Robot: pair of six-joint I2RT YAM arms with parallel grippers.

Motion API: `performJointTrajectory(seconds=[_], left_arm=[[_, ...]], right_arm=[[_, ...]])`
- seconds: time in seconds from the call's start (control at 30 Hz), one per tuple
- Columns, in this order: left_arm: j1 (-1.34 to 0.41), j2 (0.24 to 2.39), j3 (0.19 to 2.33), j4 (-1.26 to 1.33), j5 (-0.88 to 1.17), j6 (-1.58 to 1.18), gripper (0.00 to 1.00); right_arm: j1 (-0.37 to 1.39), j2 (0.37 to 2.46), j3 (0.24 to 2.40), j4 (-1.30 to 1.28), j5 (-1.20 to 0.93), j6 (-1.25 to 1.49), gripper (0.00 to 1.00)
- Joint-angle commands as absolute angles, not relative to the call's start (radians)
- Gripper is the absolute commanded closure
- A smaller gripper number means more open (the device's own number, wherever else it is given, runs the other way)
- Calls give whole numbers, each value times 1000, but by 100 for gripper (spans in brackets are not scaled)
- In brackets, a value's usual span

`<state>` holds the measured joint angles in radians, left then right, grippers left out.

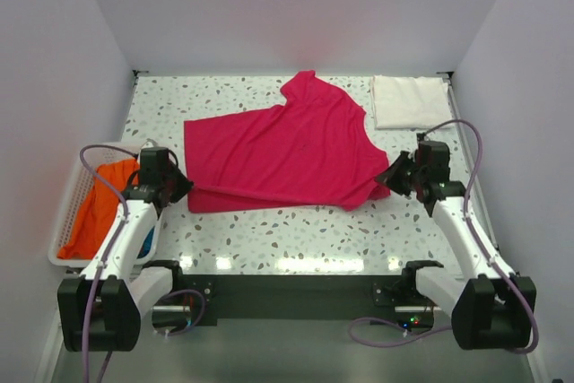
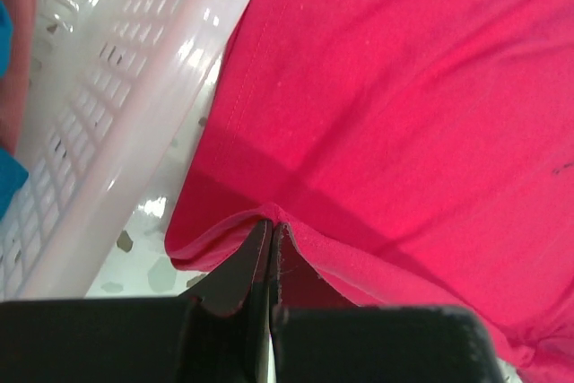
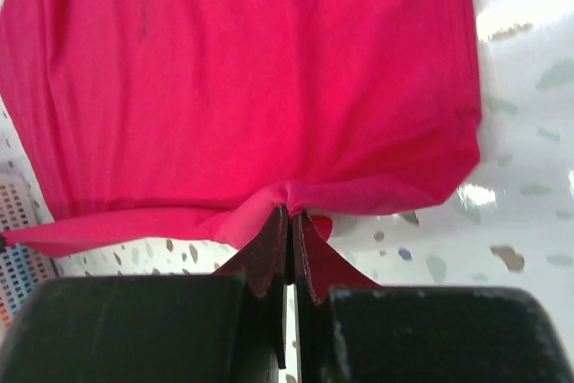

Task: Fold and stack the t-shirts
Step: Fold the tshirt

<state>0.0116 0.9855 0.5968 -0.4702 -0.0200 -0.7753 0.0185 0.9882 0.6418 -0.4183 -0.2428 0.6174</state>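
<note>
The pink shirt is lying flat in the middle of the table. The left gripper and the right gripper are each pinching a near corner tight, probably so both can lift that edge together and fold it over.

1. A white slotted plastic basket stands at the left edge of the table, close beside the left wall.
2. In the left wrist view, the basket shows rows of small rectangular slots and a smooth, shiny rim.
3. The table has a white top with grey and dark speckles, and bright reflections near its front edge.
4. Plain white walls close the table on the left, back and right.
</note>
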Motion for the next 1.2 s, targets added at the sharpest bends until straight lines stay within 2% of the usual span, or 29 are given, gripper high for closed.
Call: performJointTrajectory(seconds=[0.0, 0.33, 1.17], left_arm=[[9, 1052, 670, -437, -75, -792, 100], [9, 1175, 712, -399, -104, -807, 100], [9, 1374, 833, -344, -166, -787, 100]], right_arm=[[15, 1099, 754, -292, -222, 611, 100], [15, 1368, 933, -206, -244, 627, 100], [15, 1600, 1100, -152, -264, 640, 100]])
